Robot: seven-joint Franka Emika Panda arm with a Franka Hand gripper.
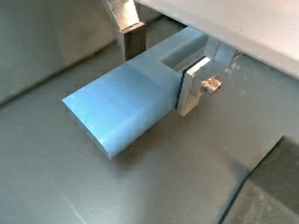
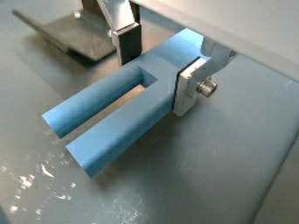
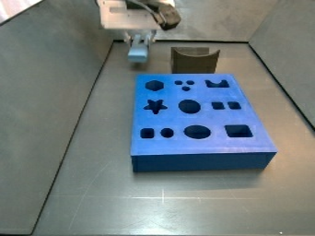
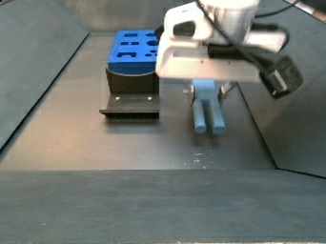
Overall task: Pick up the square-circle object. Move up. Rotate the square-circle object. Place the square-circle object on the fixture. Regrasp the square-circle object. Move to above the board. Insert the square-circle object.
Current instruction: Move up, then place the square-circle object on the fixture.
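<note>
you see the gripper [image 4: 208,93] clamped on the square-circle object [image 4: 207,112], held off the floor | fixture [image 4: 132,103] to its left in that side view | board [image 3: 197,122] lies beyond the fixture

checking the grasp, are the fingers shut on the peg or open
Shut on the peg. In both wrist views the gripper has a silver finger flat against each side of it, beside the fixture.

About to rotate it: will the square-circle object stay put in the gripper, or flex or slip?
Probably stiff: the square-circle object looks solid and flat-sided. The gripper clamps the middle, but the overhanging ends could pivot. Its smooth faces may slip.
</note>
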